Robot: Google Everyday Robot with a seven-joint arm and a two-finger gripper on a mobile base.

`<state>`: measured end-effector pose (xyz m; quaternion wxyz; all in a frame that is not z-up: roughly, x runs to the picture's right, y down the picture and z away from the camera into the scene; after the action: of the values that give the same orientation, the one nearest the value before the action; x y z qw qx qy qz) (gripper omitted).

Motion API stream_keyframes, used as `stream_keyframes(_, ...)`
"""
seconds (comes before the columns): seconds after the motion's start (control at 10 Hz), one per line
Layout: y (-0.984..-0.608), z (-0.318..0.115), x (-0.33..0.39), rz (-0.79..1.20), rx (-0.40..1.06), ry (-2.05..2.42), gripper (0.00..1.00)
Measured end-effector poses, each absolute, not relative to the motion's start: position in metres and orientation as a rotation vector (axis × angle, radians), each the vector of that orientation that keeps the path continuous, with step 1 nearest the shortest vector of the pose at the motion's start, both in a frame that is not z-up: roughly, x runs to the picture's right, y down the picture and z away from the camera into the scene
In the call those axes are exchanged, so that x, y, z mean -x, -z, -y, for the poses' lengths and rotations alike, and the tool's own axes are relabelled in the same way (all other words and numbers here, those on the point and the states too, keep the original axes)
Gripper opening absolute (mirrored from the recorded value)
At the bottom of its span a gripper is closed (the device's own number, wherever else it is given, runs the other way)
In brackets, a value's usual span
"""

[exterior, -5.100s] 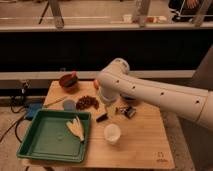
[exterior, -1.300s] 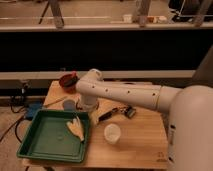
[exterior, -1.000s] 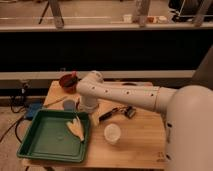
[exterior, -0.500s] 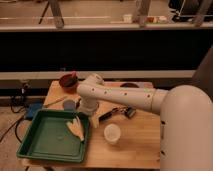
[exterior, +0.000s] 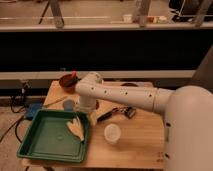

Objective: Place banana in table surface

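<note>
The banana, slim and pale cream-yellow, lies inside the green tray near its right wall. My gripper hangs below the white arm's wrist, just above and to the right of the banana's upper end, over the tray's right rim. The arm hides little of the gripper. I cannot tell whether it touches the banana. The tan wooden table surface shows bare to the right of the tray.
A white cup stands right of the tray. A black-handled utensil and a small dark object lie behind it. A red bowl and a bluish cup sit at the back left.
The arm has swung left and lowered from above the table's middle toward the tray's right rim. The banana has stayed in the tray.
</note>
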<state>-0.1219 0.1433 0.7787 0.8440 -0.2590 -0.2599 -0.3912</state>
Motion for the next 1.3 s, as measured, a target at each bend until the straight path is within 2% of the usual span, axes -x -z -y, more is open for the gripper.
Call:
stream_keyframes(0.3, -0.766, -0.13, 0.158, 0.664, 0.434, 0.972, 0.8)
stream_keyframes(0.7, -0.778, -0.163, 0.204, 0.78, 0.346, 1.352, 0.8)
stream_keyframes(1.3, -0.794, -0.189, 0.202, 0.783, 0.265, 1.595, 0.8)
